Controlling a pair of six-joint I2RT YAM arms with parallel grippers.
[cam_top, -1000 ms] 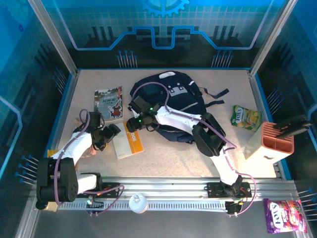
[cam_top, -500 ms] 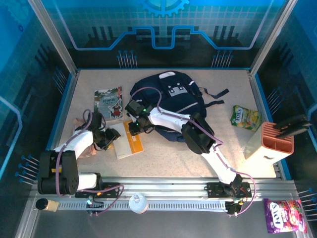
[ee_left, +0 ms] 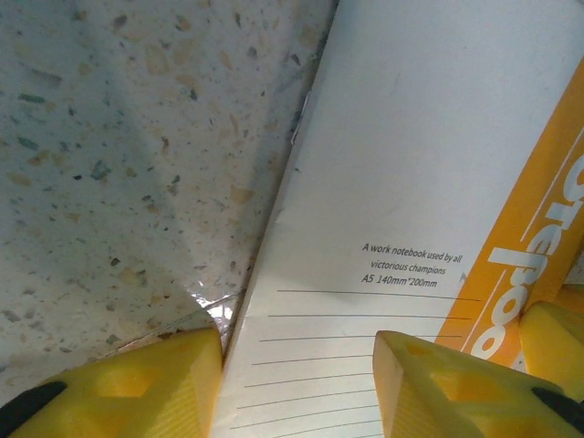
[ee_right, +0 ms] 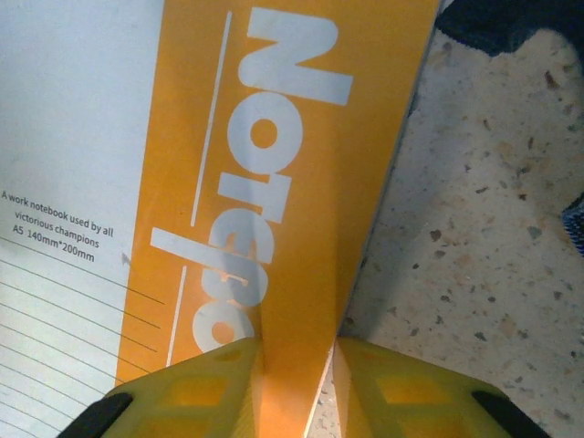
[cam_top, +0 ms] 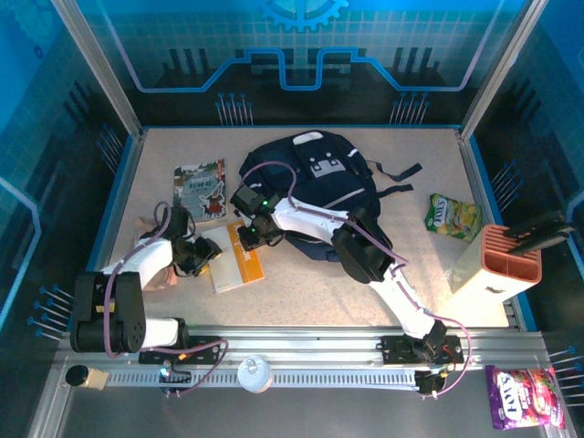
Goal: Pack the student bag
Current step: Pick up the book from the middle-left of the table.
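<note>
The orange-and-white notebook lies on the speckled table, just near and left of the student bag, which sits at the far middle. Big white letters up the orange band read "Noteb…", and small print on the white says "A work notebook used by all victorious champions, A5 140mm*200mm". The right gripper is part open, astride the notebook's orange edge. The left gripper has its yellow fingers well apart, astride the white edge. At the right, a white-and-orange holder has black things standing in it. A green snack packet lies near it, its lettering too small to read.
</note>
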